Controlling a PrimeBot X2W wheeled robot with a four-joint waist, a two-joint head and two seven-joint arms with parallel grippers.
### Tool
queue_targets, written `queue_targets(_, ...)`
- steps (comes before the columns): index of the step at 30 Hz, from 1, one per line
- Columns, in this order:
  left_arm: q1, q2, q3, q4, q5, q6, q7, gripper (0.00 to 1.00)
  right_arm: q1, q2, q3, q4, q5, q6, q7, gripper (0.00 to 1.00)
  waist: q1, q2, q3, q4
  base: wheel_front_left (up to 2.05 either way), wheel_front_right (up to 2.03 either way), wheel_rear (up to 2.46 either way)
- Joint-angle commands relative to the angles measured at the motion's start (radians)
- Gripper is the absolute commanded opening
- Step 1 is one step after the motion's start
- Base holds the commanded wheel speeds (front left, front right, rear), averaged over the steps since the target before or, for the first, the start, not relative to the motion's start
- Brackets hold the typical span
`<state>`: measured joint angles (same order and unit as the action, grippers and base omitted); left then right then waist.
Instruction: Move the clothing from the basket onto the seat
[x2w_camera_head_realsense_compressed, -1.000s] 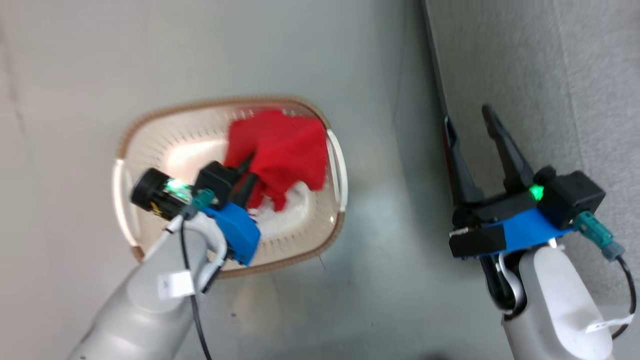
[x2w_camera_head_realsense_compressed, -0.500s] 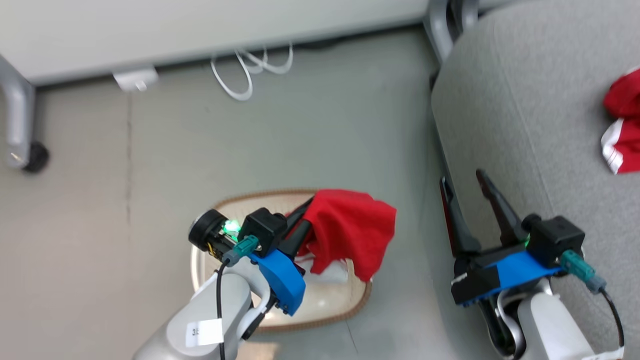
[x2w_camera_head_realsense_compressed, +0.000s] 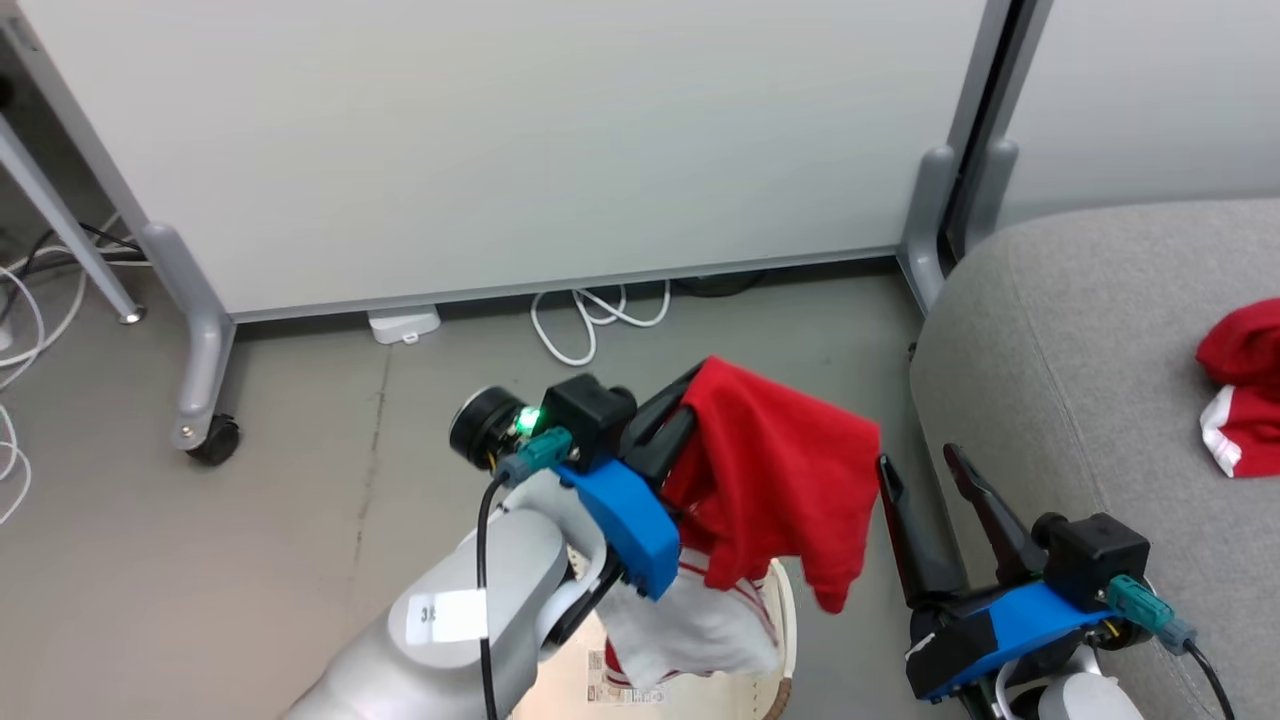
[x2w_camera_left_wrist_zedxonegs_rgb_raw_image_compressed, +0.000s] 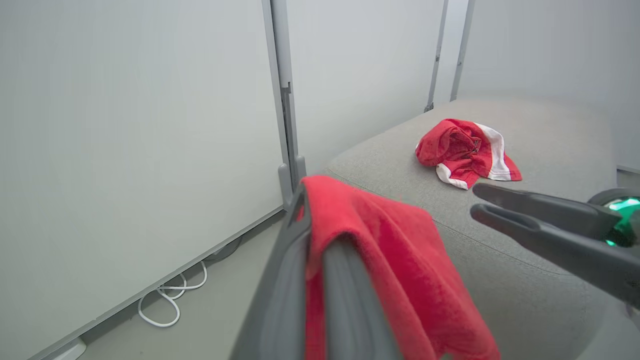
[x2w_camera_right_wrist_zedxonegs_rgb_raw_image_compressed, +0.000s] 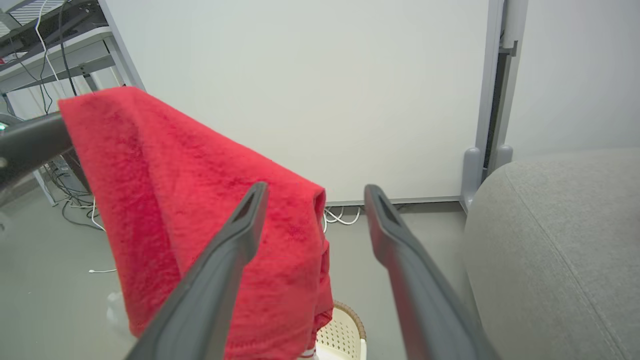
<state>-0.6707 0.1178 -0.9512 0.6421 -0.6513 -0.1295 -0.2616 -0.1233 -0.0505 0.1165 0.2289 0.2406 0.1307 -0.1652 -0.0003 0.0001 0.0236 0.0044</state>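
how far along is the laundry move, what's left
Done: one red-and-white garment lies on the seat. In hand: the left gripper is shut on a red garment, held above the basket. Left: carry it to the seat and release; the basket is mostly hidden, so more may remain.

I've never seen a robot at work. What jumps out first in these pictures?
The bright red garment pinched in the shut left gripper, hanging above the basket mid-picture in the head view. Next, a second red-and-white garment lying crumpled on the grey seat at the right, with the right gripper open and empty beside the seat's edge.
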Motion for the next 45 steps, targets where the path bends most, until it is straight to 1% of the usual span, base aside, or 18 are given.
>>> queue_targets(1,-0.022,-0.004,-0.003,0.006,-0.008,-0.002,-0.005,0.00,0.015,0.000,0.004,-0.004,0.009,0.000,0.005,1.00,0.0003,-0.0001,-0.018,0.016,0.00,0.00,0.00)
queue_targets(4,-0.057,-0.020,-0.026,0.022,-0.033,-0.001,-0.005,0.00,0.023,0.000,0.016,-0.010,0.013,0.000,0.011,1.00,0.0003,-0.0001,-0.028,0.023,0.00,0.00,0.00)
queue_targets(13,-0.151,-0.044,-0.088,0.071,-0.094,-0.001,-0.005,0.00,0.033,0.000,0.041,-0.015,0.019,0.000,0.021,1.00,0.0003,-0.0001,-0.051,0.038,0.00,0.00,0.00)
queue_targets(23,-0.151,-0.044,-0.115,0.102,-0.123,-0.001,-0.005,0.00,0.026,0.000,0.064,-0.016,0.015,0.000,0.024,1.00,0.0003,-0.0001,-0.054,0.032,0.00,0.00,0.00)
queue_targets(28,-0.150,-0.043,-0.122,0.113,-0.132,-0.001,-0.005,0.00,0.007,0.000,0.104,-0.018,0.011,0.000,0.034,1.00,0.0003,-0.0001,-0.053,0.031,0.00,0.00,0.00)
queue_targets(33,-0.157,-0.044,-0.129,0.120,-0.137,-0.001,-0.005,0.00,-0.022,0.000,0.179,-0.020,0.033,0.000,0.045,1.00,0.0003,-0.0001,-0.048,0.030,0.00,0.00,0.00)
queue_targets(38,-0.160,-0.046,-0.134,0.125,-0.140,-0.001,-0.005,0.00,-0.065,0.000,0.245,0.012,0.038,0.000,0.049,1.00,0.0003,-0.0001,-0.043,0.031,0.00,0.00,0.00)
queue_targets(45,-0.164,-0.048,-0.146,0.128,-0.145,-0.001,-0.005,0.00,-0.160,0.000,0.269,0.129,-0.052,0.000,0.058,1.00,0.0003,-0.0001,-0.036,0.035,0.00,0.00,0.00)
